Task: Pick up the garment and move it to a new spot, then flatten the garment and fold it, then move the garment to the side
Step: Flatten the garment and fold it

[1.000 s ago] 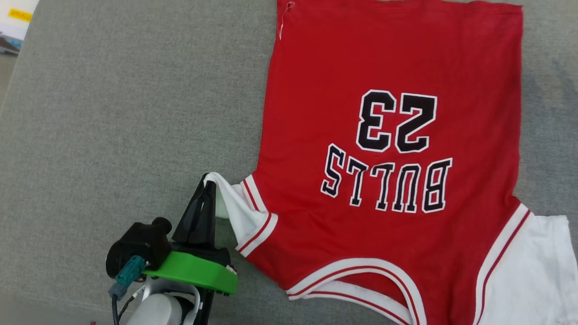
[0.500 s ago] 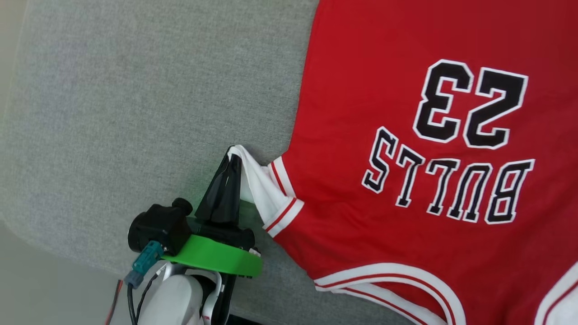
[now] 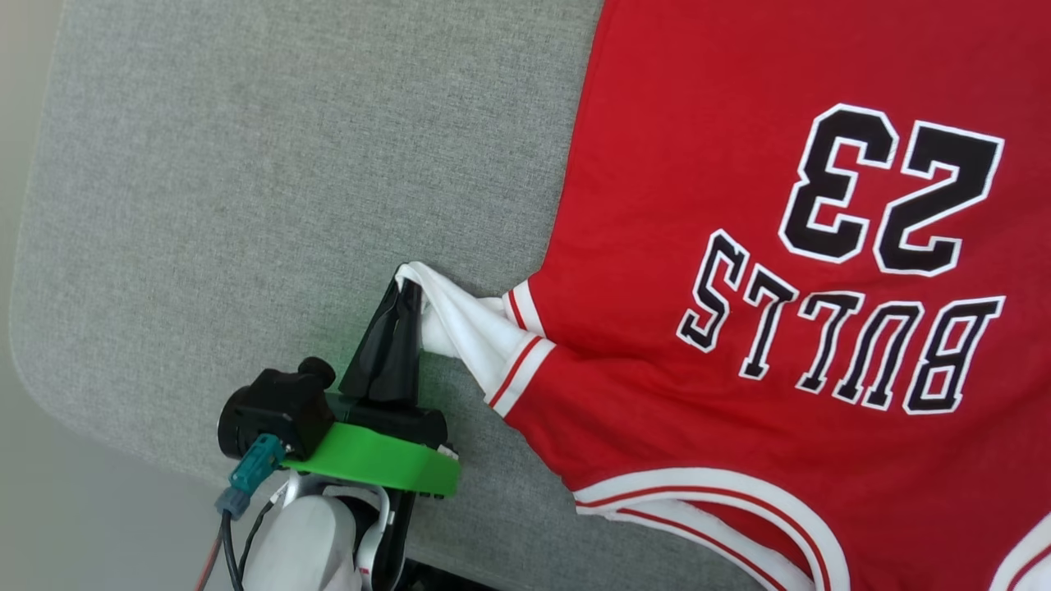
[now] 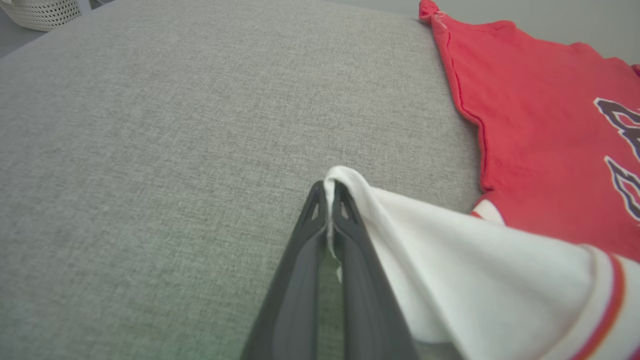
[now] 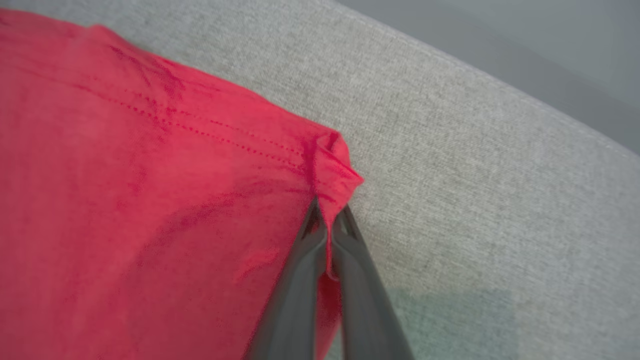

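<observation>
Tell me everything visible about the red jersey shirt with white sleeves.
The red jersey shirt, soft knit with white sleeves and red-white striped trim, lies spread print up on the grey woven surface. Black white-edged "BULLS 23" reads upside down in the head view. The left hand is shut on a white sleeve's tip, holding it raised; the right hand pinches a red hem corner.

The garment (image 3: 739,205), a red jersey with white-edged black "BULLS 23" lettering, lies spread on the grey tabletop (image 3: 246,164), print up. Its white sleeve with red-and-white striped trim is raised and stretched, pinched in the left tool (image 3: 404,283). The right tool (image 5: 327,217) pinches a red hem corner.
</observation>
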Available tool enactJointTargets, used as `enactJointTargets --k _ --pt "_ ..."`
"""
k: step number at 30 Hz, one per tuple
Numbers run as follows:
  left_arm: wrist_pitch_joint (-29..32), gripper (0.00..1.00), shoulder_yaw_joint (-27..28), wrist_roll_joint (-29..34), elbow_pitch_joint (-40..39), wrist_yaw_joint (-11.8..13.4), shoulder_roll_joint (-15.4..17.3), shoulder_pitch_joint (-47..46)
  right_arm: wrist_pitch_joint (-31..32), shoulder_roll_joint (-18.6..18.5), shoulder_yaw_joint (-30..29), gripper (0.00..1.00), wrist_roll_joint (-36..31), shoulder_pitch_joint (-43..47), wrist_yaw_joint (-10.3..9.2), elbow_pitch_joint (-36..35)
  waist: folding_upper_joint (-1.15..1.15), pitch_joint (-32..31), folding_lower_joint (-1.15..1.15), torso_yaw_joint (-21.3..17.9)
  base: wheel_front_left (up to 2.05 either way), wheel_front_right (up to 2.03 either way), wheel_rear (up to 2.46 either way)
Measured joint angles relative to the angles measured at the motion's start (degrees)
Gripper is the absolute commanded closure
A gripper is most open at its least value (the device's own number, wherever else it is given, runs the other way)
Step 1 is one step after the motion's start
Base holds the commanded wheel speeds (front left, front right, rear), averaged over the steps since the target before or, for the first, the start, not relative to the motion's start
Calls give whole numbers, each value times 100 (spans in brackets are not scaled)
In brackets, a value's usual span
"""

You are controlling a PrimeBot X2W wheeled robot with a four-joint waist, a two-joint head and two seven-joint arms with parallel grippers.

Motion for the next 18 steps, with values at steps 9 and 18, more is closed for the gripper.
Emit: enactJointTargets --k 9,18 --pt "0 100 234 127 166 -91 -19 231 -1114 -183 439 100 248 404 2 -188 0 -580 0 -204 0 0 0" --pt "0 100 479 174 285 -33 118 762 -2247 -757 497 100 816 1788 4 -999 0 -1359 0 -497 0 0 0"
